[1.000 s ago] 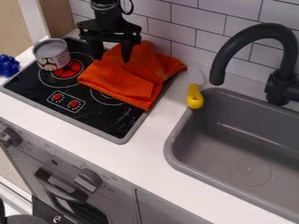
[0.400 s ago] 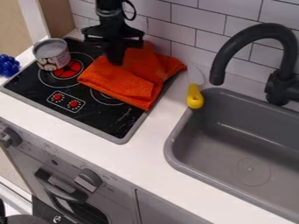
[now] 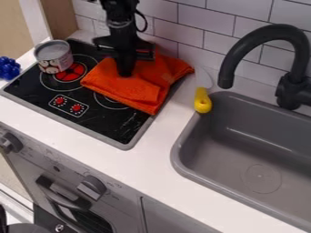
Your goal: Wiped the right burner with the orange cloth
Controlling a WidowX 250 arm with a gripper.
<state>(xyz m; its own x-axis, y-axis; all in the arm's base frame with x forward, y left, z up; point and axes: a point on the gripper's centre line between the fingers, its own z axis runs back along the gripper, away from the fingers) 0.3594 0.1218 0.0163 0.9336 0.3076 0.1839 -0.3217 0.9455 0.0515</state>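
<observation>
I had the tool (image 3: 125,75) narrow, its tips against the orange cloth (image 3: 121,89); I couldn't tell if they pinched fabric. The cloth lay partly over the right burner (image 3: 110,104), toward the stovetop's (image 3: 108,123) back right corner. The wiping seemed left to do.

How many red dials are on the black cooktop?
2: the left dial and the right dial, side by side in the outlined panel; the orange cloth doesn't cover that panel.
</observation>
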